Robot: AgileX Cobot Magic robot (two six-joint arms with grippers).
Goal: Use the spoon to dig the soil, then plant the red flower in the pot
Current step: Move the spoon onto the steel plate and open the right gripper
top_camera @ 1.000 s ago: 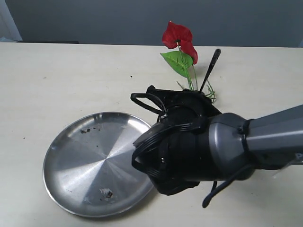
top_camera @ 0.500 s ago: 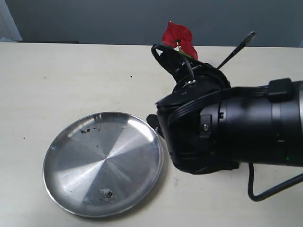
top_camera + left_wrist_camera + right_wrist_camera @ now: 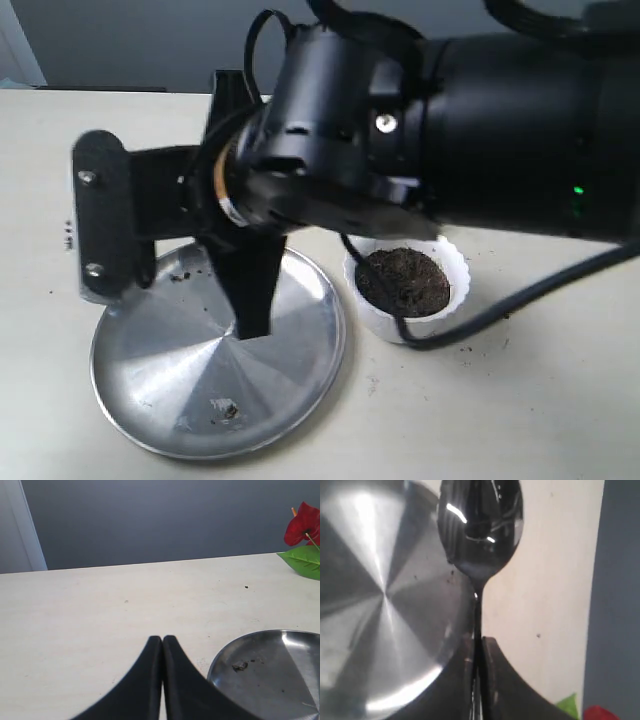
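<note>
1. The right claw (image 3: 477,647) is clenched on the spoon (image 3: 480,530), whose bowl juts out past the tips.
2. The left claw (image 3: 162,642) is pressed closed, holding nothing.
3. Exterior view, centre-right: the pot (image 3: 405,285) of soil (image 3: 403,280) stands beside the plate (image 3: 180,390) on the table (image 3: 40,170).

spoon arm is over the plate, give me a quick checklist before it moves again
1. Spoon gripped: ok, its handle is clamped between the right gripper fingers.
2. Spoon bowl load: ok, it looks empty and shiny.
3. Soil in the pot: ok, dark and filling it.
4. Pot upright beside the plate: ok.
5. Red flower planted: cannot tell; it stands upright, but its base is out of view.
6. Left gripper clear: ok, shut on nothing, over bare table.
</note>
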